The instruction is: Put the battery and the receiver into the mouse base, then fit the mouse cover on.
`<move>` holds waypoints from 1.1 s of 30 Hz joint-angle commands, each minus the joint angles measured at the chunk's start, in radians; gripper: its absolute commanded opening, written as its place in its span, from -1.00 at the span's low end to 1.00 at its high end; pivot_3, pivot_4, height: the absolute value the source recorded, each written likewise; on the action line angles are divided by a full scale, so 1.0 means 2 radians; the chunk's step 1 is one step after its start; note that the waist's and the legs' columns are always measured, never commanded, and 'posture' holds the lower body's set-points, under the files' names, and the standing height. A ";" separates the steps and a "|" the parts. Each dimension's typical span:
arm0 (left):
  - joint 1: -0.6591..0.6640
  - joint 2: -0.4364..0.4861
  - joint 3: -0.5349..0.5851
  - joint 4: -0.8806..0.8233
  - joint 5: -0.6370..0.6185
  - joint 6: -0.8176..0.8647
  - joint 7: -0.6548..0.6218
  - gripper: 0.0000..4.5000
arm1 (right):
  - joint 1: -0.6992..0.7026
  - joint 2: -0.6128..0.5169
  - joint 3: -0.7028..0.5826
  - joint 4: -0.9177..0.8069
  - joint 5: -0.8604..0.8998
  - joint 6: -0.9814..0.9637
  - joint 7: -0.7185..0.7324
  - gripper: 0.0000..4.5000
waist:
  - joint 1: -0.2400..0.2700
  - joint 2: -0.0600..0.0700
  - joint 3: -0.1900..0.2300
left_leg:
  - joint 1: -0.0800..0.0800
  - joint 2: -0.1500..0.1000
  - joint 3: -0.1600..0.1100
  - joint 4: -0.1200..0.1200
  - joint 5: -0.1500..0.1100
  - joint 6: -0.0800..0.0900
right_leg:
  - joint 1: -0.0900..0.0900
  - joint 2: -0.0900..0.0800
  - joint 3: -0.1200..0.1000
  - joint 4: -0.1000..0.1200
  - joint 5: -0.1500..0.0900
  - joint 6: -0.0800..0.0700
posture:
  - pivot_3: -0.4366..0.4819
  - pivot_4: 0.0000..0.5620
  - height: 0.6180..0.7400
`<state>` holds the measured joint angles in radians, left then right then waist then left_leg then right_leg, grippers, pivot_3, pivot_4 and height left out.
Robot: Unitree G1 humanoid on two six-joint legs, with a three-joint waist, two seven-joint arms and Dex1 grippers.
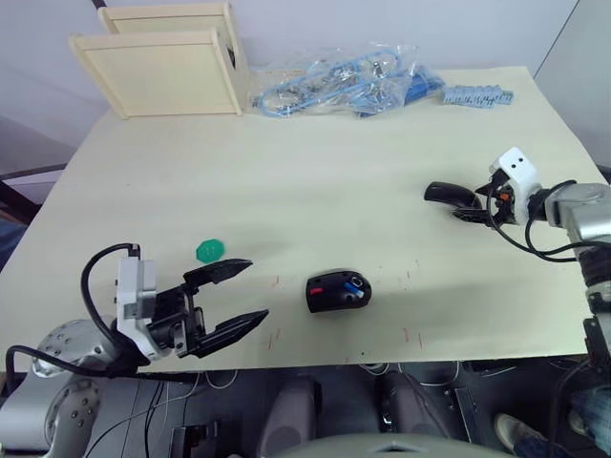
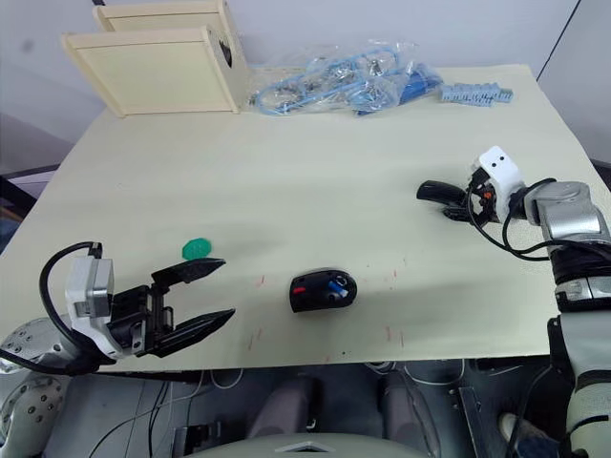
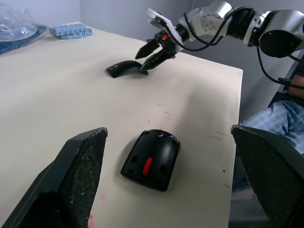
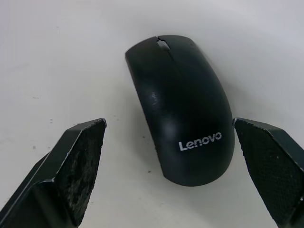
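My left gripper [image 1: 237, 298] hangs low over the near-left corner of the table [image 1: 315, 191], its 2 fingers spread wide and holding nothing, pointed across toward the base [image 1: 337, 291]. The base lies near the front edge, open side up. From the head I see a red part and a small blue piece in it — probably the battery [image 1: 356, 282], though it is too small to be sure. The left wrist view gives, of the base, only the dark shell with a red mark.

My right arm reaches in from the right with its gripper [image 4: 171, 137] right at the cover [image 1: 449, 195], which lies on the table well apart from the base. The right wrist view shows what the head cannot: the fingers stand apart on either side of the cover, not touching it, and the glossy shell reads "Lenovo".

A green disc [image 1: 210, 251] sits beside the left gripper. At the far edge are a wooden box [image 1: 162, 67] and a clear bag [image 1: 344, 84] of blue parts.
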<state>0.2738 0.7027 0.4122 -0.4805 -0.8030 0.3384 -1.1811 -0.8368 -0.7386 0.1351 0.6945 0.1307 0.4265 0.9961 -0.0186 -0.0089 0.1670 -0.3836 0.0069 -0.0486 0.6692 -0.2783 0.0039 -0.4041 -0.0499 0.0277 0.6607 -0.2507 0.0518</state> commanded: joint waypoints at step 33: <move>-0.014 0.001 -0.009 0.018 0.009 -0.020 -0.020 0.97 | -0.137 0.032 -0.014 0.242 -0.085 -0.134 0.051 1.00 | -0.011 0.002 0.001 | 0.000 0.000 0.000 0.000 0.000 0.000 | 0.000 0.000 0.000 0.000 0.000 0.000 | -0.05 -0.47 1.00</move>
<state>0.2422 0.7033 0.3841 -0.4285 -0.7771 0.3173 -1.2218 -1.0796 -0.6722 0.1363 1.1831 -0.0411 0.1802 1.0992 -0.0413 -0.0054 0.1693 -0.3834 0.0069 -0.0484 0.6690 -0.2783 0.0038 -0.4043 -0.0501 0.0283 0.6611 -0.2507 0.0517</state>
